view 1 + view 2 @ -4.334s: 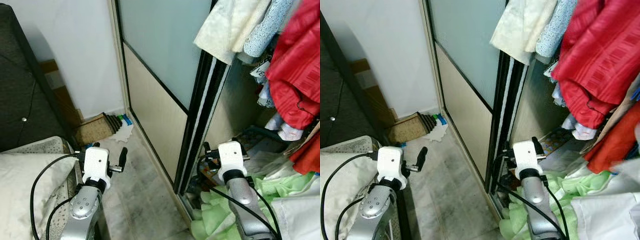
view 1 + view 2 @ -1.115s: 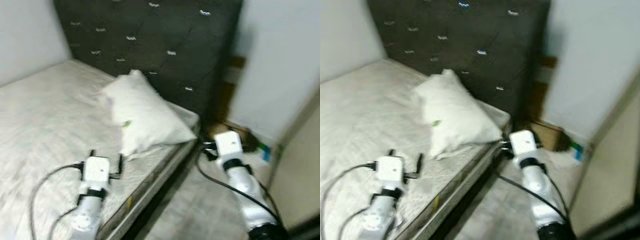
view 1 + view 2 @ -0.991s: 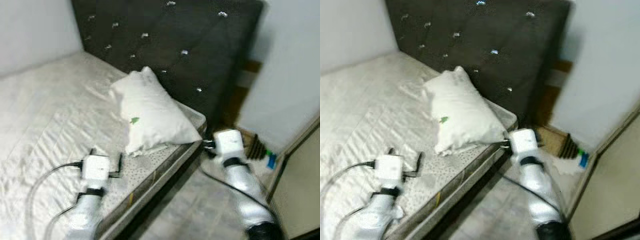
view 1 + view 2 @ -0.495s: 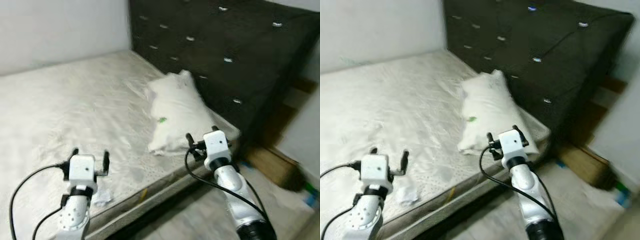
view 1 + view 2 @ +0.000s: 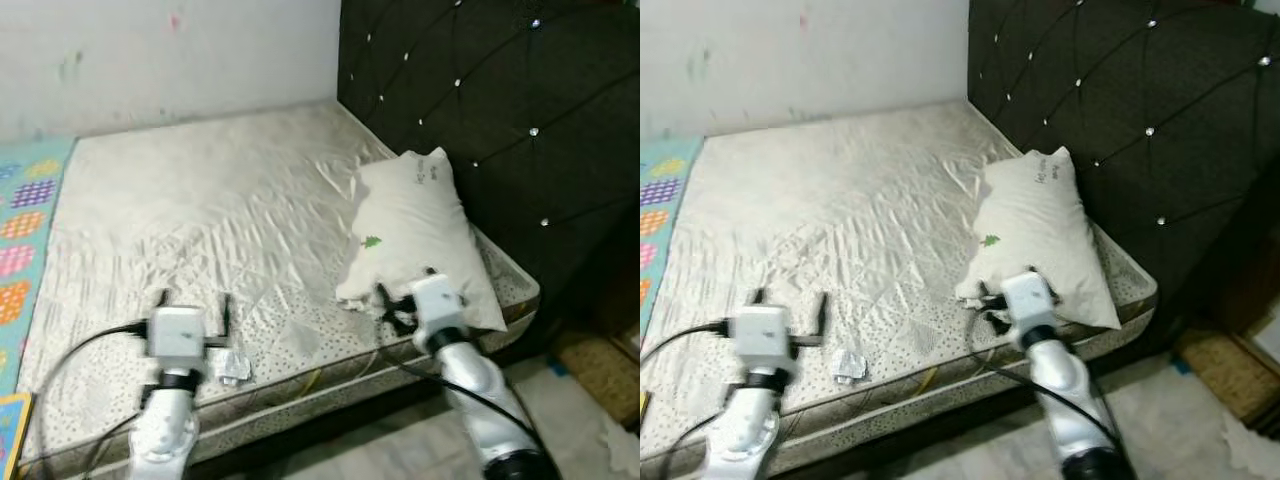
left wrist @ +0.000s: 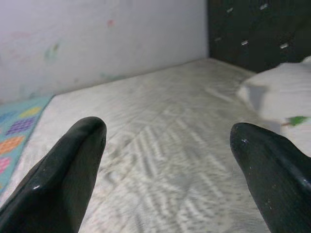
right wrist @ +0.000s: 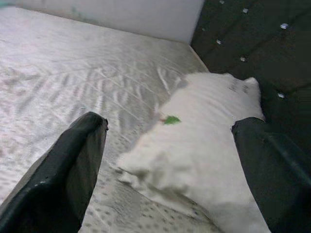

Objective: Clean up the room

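A bare mattress [image 5: 200, 210] holds a white pillow [image 5: 415, 235] with a small green mark, lying by the headboard. A small crumpled white scrap [image 5: 233, 367] rests near the mattress's front edge. My left gripper [image 5: 192, 305] hovers open just left of and above that scrap, its fingers [image 6: 68, 165] spread wide over the sheet. At the pillow's near end my right gripper [image 5: 400, 300] is held open; the pillow [image 7: 204, 126] lies just beyond its fingers [image 7: 73, 170]. Neither gripper holds anything.
A dark tufted headboard [image 5: 500, 100] stands at the right, a pale wall behind. A colourful play mat [image 5: 25, 230] runs along the bed's left side. Grey floor [image 5: 560, 400] and a brown woven thing [image 5: 600, 365] lie at the lower right.
The camera has swung left, from the wardrobe and hanging clothes to the bed. Both arms have swung round too, still raised, grippers open; nothing was picked up.
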`<state>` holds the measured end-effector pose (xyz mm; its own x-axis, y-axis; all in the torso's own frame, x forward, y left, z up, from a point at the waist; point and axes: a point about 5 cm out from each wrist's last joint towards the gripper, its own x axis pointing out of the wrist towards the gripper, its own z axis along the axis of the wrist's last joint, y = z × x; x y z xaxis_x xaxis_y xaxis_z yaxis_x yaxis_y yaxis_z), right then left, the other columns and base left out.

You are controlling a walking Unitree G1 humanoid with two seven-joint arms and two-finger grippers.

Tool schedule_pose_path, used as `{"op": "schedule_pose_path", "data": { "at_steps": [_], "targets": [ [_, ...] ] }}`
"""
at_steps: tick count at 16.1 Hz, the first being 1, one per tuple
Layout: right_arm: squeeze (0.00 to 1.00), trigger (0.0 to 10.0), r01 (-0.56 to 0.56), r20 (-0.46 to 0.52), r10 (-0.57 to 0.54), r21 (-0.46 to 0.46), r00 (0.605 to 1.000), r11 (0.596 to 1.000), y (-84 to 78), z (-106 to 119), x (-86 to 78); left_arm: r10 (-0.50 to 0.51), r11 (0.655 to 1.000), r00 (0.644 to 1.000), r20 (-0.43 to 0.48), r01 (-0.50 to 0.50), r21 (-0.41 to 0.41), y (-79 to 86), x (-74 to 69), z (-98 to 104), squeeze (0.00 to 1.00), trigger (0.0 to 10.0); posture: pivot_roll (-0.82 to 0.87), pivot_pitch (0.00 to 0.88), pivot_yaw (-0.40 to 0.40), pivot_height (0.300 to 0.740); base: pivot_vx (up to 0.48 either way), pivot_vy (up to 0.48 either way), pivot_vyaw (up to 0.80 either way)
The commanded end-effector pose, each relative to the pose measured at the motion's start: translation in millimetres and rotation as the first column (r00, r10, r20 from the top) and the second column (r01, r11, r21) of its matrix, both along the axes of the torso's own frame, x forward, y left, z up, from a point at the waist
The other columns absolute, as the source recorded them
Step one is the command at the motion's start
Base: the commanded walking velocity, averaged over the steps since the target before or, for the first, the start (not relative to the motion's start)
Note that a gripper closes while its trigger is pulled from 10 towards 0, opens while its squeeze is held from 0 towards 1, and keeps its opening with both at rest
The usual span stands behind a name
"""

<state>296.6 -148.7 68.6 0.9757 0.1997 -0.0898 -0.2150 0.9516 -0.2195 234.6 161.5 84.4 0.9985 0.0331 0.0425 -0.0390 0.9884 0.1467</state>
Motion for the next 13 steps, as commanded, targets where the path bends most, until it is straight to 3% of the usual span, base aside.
{"op": "schedule_pose_path", "data": {
  "at_steps": [1,9,13],
  "targets": [
    [0.0,10.0,-0.008,0.0,0.008,0.015,1.0,1.0,4.6,0.5,1.3,0.009,1.0,1.0,-0.013,-0.008,0.02,7.1,-1.4,-2.3,0.0,10.0,0.04,0.0,-0.046,0.74,0.0,0.0,0.0],
    [0.0,10.0,-0.041,0.015,0.04,0.041,0.999,0.998,8.3,2.9,1.0,-0.049,0.997,0.998,-0.032,0.047,-0.055,0.3,0.1,-3.2,0.0,10.0,0.03,0.0,-0.047,0.74,0.0,0.0,0.74],
    [0.0,10.0,-0.043,0.016,0.042,0.039,0.999,0.998,7.6,3.0,0.7,-0.07,0.995,0.996,-0.047,0.067,-0.071,-1.0,-0.5,-5.5,0.0,10.0,0.03,0.0,-0.048,0.74,0.0,0.0,0.4]
  ]
}}
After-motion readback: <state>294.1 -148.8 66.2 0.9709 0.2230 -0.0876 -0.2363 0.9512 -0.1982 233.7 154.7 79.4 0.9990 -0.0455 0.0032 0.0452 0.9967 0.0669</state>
